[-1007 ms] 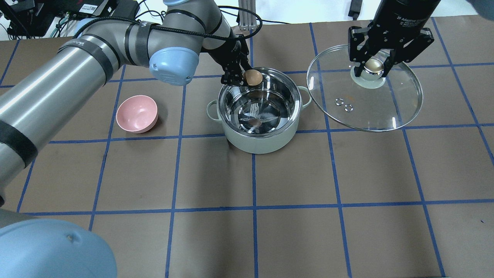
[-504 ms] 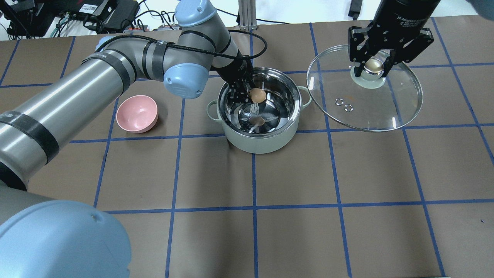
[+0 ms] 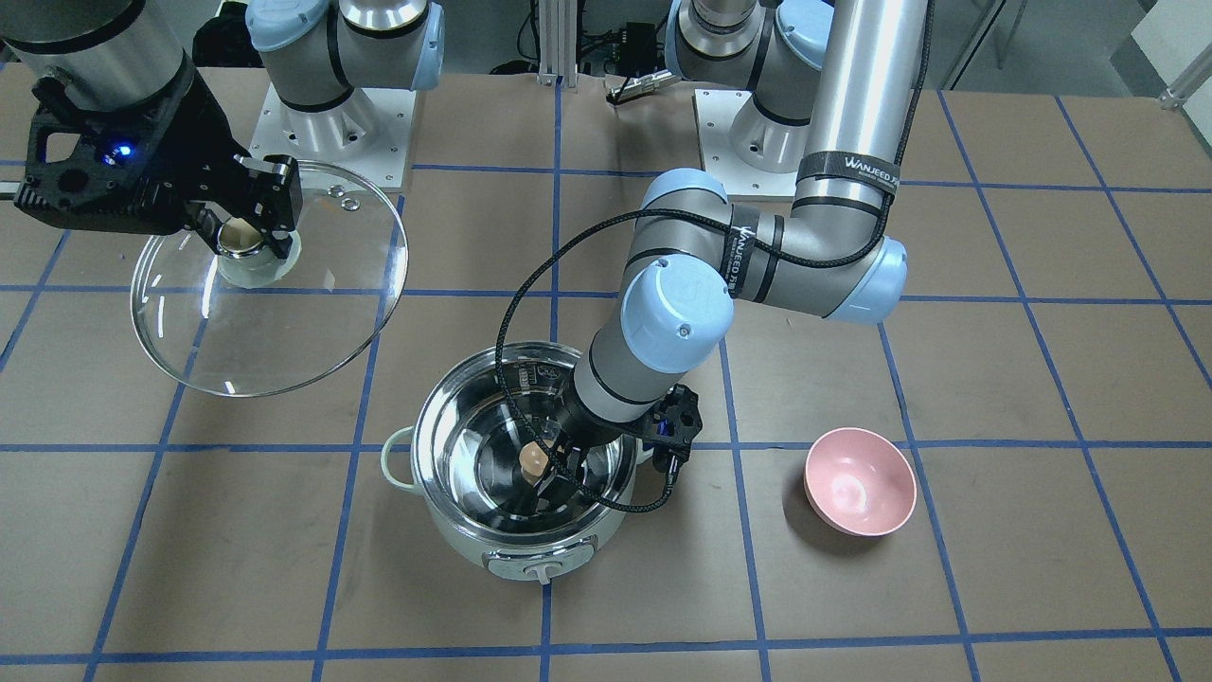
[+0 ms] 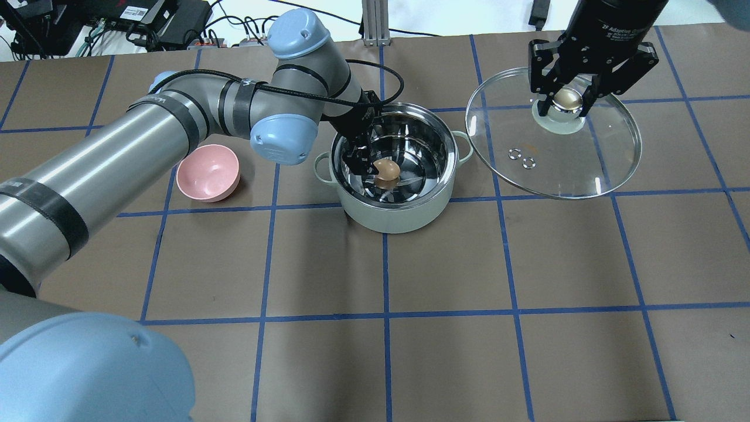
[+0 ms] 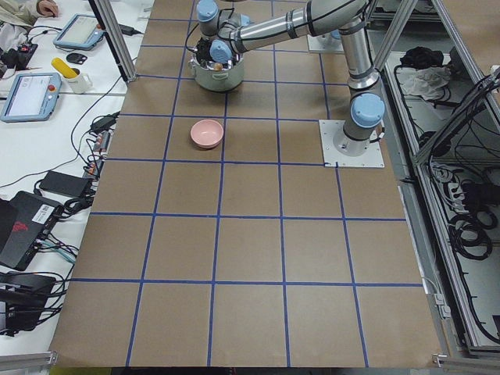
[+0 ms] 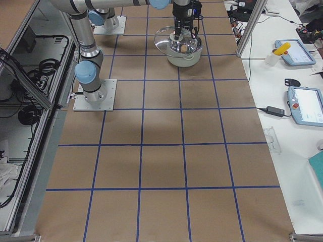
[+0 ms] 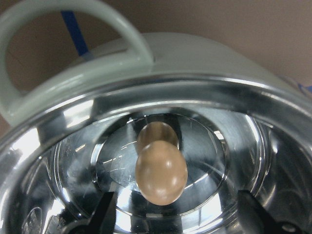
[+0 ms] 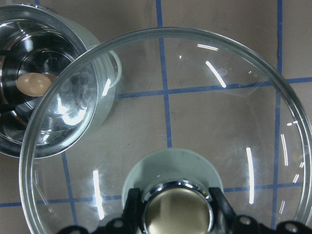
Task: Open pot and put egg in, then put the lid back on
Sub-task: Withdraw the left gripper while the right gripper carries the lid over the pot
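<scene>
Now the pot (image 4: 398,220) stands open on the counter (image 4: 445,264), its control knob facing away from the robot. The left arm reaches down into it, so the left tool (image 7: 176,202) is below the rim. The egg (image 4: 387,170) is inside the pot, low over the middle of the steel floor, and meets its own reflection there. In the left wrist view the tool's fingers (image 7: 105,214) stand apart, wider than the egg. Neither finger touches the egg in that view, so the tool is spread and has hold of nothing. From overhead one finger overlaps the egg's left edge. I cannot tell from that view alone whether they touch.

The right tool (image 4: 565,101) is closed on the knob of the lid (image 4: 562,164), with a finger on either side of the metal cap. It holds the glass lid off to the pot's side, on the robot's right. Seen from overhead, the lid's rim just overlaps the pot's near handle. The right wrist view looks through the glass at part of the pot, with the egg seen outside the lid's rim.

A pink bowl (image 4: 208,173) sits on the counter on the pot's other side, apart from it.
</scene>
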Controlling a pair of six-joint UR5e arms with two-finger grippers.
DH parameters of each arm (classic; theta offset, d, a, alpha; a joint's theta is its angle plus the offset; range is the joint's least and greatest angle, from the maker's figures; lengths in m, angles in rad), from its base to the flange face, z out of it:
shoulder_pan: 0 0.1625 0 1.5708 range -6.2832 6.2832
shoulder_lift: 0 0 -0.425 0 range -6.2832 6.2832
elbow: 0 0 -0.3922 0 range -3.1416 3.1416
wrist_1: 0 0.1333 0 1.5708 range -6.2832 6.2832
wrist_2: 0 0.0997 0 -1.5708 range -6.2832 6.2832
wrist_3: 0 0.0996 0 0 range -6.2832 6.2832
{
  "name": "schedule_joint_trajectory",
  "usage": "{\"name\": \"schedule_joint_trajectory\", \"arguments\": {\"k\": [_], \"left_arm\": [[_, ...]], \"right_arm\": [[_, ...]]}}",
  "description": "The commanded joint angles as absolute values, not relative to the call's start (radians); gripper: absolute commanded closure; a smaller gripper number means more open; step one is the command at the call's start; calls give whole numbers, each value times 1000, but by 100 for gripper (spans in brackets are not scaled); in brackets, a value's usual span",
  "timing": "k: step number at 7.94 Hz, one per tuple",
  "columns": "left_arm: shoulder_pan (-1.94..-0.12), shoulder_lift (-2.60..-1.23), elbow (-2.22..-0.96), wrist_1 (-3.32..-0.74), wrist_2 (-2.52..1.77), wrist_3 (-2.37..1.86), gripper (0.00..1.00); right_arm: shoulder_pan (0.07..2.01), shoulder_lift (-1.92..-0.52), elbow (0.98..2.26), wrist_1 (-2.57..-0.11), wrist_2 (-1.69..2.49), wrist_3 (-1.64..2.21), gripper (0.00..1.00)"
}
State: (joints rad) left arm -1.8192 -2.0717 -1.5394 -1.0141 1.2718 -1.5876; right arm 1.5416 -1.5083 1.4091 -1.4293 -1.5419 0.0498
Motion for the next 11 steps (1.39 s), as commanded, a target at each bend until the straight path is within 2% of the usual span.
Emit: {"name": "schedule_joint_trajectory", "arguments": {"k": [1, 3, 6, 8, 11], "left_arm": [[-1818, -1983, -1531, -1031, 1301, -1585, 1], [-1800, -1878, -1528, -1168, 1481, -1480, 0], [-1622, -1752, -1545, -1363, 1598, -1129, 0], [-1577, -1651, -1545, -1453, 1646, -836, 0], [-1562, -1569, -1545, -1535, 1629, -515, 0]], "right_arm": [[1543, -1497, 1407, -1437, -1543, 52, 100], [1567, -1451, 1402, -1486, -1543, 83, 100], [1774, -1332, 1388, -1651, -1559, 254, 100], [1876, -1243, 1376, -1757, -1559, 340, 100], [1901, -1174, 1370, -1834, -1559, 351, 100]]}}
